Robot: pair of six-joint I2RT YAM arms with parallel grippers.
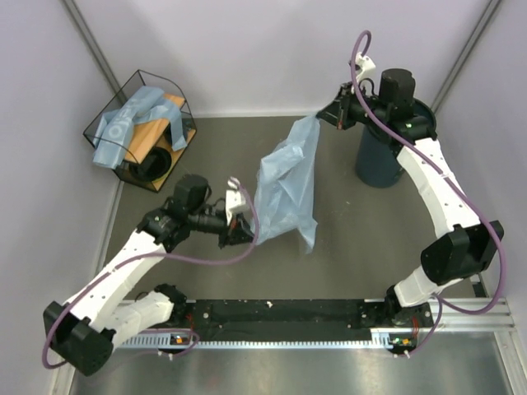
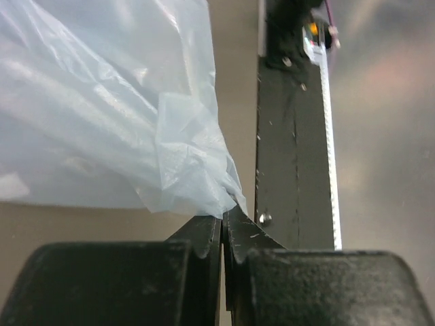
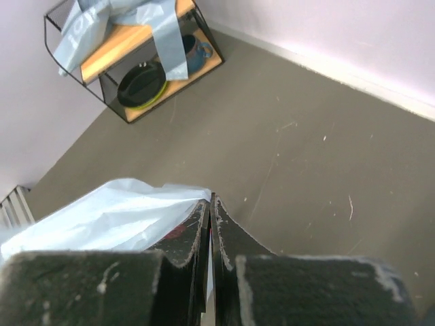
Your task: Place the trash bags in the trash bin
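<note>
While the left pincer (image 1: 238,233) and right pincer (image 1: 328,116) each pinch a corner, the trash bag (image 1: 288,185) stretches between them.

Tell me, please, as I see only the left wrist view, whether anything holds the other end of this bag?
Observer: Yes. The right gripper is shut on the far corner of the trash bag.
Operator: Thank you. Where does the bin stand from there?
Observer: The trash bin stands just to the right of that gripper. In the top view the right arm covers most of its mouth.
Operator: Is any other bag around?
Observer: More light-blue film is draped over the wire basket in the far left corner.
</note>
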